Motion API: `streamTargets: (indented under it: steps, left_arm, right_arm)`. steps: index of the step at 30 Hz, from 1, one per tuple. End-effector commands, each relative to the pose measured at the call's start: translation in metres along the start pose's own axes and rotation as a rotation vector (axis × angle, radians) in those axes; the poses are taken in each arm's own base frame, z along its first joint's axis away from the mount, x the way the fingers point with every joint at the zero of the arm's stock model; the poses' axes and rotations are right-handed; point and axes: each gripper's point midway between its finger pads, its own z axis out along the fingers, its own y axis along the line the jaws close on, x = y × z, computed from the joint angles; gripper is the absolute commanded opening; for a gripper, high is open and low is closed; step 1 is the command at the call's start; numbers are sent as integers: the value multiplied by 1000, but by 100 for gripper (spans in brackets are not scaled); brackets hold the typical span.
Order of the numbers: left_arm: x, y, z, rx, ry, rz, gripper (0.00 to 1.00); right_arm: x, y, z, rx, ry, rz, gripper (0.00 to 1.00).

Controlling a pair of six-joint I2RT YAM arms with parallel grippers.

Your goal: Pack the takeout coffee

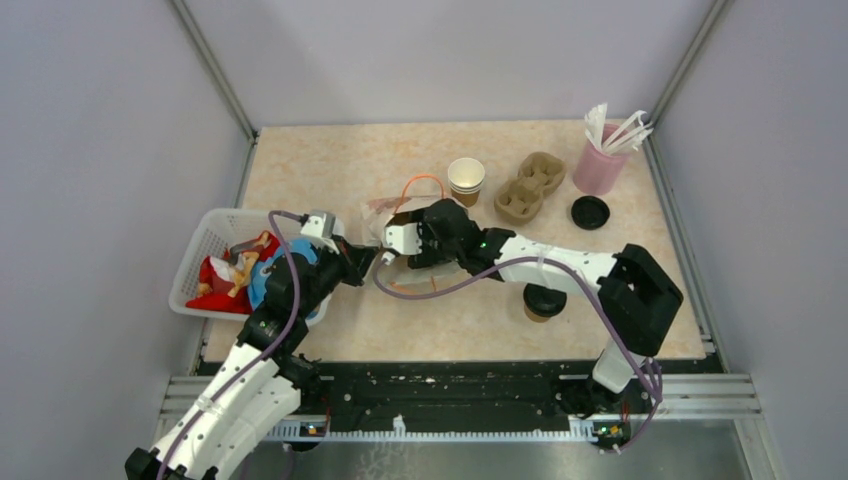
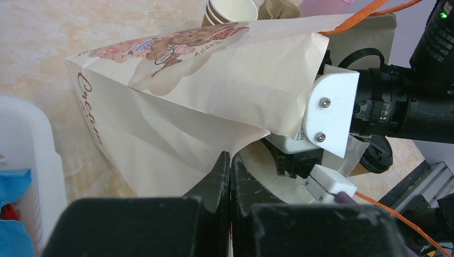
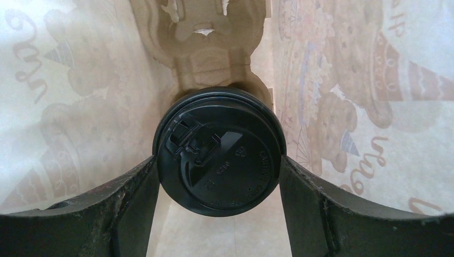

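Dark fingers [image 3: 128, 198] of the right end effector [image 3: 218, 168] fill the bottom of the right wrist view. They grasp the first coffee cup [image 3: 217, 152] from both sides, pressed against the rim of its black lid, which faces the lens. Printed cream walls of the paper bag [image 3: 375, 107] close around it, so this cup is inside the bag, a fact neither other view reveals. From the left wrist, the left end effector [image 2: 230, 163] is clenched on the edge of the bag's mouth, and the bag lies on its side with the right arm reaching into it. The top and left wrist views show the second coffee cup [image 1: 545, 300], lidded, standing on the surface [image 1: 330, 160] beneath the right forearm, outside the bag. The top view also takes in the far right of the surface: a stack of open cups [image 1: 466, 180], the pulp carrier [image 1: 530, 187], a loose black lid [image 1: 590, 212] and a pink cup [image 1: 598, 165] of white sticks. At the left a white basket [image 1: 205, 240] of colourful items sits beside the left arm.
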Motion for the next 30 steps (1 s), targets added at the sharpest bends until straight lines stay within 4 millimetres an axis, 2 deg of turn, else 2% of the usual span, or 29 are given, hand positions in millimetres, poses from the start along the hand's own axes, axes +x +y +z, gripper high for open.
streamTargets:
  steps: [1, 8, 14, 21, 30]
  left_arm:
    - [-21, -14, -1, 44, -45, 4, 0]
    - [-21, -17, -1, 50, -30, -9, 0]
    - [-27, -23, -1, 44, 4, -61, 0]
    - [-38, -33, -4, 49, 33, -97, 0]
    - [-50, -52, -8, 81, 92, -178, 0]
  right_arm:
    - [-17, -21, 6, 52, -74, 42, 57]
    - [-6, -20, 15, 46, -59, 60, 58]
    - [-9, -18, 10, 9, -57, 88, 58]
    - [-10, -10, -8, -56, -44, 127, 59]
    - [-14, 15, -39, -183, -14, 181, 59]
